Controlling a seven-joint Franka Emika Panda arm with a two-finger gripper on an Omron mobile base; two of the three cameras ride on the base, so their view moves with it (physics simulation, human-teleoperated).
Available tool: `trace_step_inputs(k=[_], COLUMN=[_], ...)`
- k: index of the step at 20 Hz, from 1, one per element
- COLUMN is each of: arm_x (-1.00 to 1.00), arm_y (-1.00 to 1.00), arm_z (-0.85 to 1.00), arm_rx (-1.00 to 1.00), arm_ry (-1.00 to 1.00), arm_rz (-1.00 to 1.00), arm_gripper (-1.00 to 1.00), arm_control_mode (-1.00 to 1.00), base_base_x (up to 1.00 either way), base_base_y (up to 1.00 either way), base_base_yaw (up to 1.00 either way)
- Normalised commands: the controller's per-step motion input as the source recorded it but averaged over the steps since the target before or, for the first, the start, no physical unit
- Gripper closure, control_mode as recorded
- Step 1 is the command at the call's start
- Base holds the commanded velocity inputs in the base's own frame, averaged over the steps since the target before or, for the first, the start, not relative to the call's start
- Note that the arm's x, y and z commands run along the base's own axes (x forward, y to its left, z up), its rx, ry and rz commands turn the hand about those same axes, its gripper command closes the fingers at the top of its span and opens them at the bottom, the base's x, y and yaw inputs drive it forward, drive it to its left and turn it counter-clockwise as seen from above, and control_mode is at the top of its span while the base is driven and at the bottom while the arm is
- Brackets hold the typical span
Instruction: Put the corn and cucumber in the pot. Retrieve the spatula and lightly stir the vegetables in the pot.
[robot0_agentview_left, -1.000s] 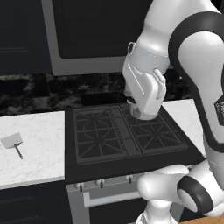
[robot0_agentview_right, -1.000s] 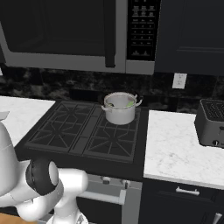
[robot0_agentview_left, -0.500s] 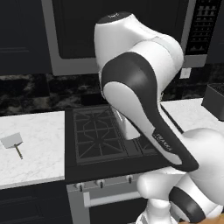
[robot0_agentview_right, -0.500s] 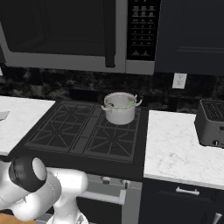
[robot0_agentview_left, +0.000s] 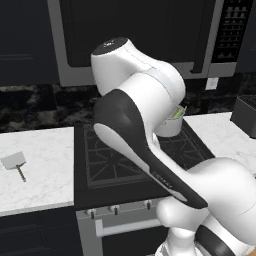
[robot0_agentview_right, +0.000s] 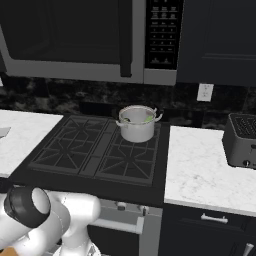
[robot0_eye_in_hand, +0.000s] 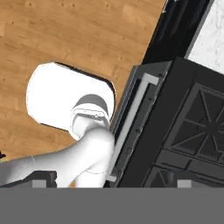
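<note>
Presently: spatula (robot0_agentview_left: 15, 162) lay flat on the left marble surface (robot0_agentview_left: 45, 170), well apart from the pot (robot0_agentview_right: 137, 123); light, stiff, thin handle likeliest hold. Hand spread, empty.

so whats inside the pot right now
Inside the pot on the stove's back right burner, something yellow-green shows at the right of the rim and a darker green bit at the left. The pot's wall hides the rest, so the bottom cannot be seen.
</note>
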Motion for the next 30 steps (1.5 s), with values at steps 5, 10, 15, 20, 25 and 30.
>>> trace_step_inputs(k=[5, 10, 15, 20, 25, 30], arm_x=[0.17, 0.28, 0.2, 0.12, 0.2, 0.47], arm_y=[0.04, 0.38, 0.7, 0.85, 0.56, 0.29], arm_z=[-0.19, -0.24, -0.19, -0.2, -0.32, -0.48], arm_rx=[-0.08, -0.03, 0.0, 0.0, 0.0, -0.06], arm_ry=[0.01, 0.04, 0.03, 0.0, 0.0, 0.0], arm_rz=[0.3, 0.57, 0.63, 0.46, 0.21, 0.02], arm_gripper=[-1.0, -1.0, -1.0, -1.0, -1.0, -1.0], arm_control_mode=[-1.0, -1.0, -1.0, -1.0, -1.0, -1.0], base_base_x=[0.0, 0.0, 0.0, 0.0, 0.0, 0.0], base_base_y=[0.0, 0.0, 0.0, 0.0, 0.0, 0.0], base_base_yaw=[0.0, 0.0, 0.0, 0.0, 0.0, 0.0])
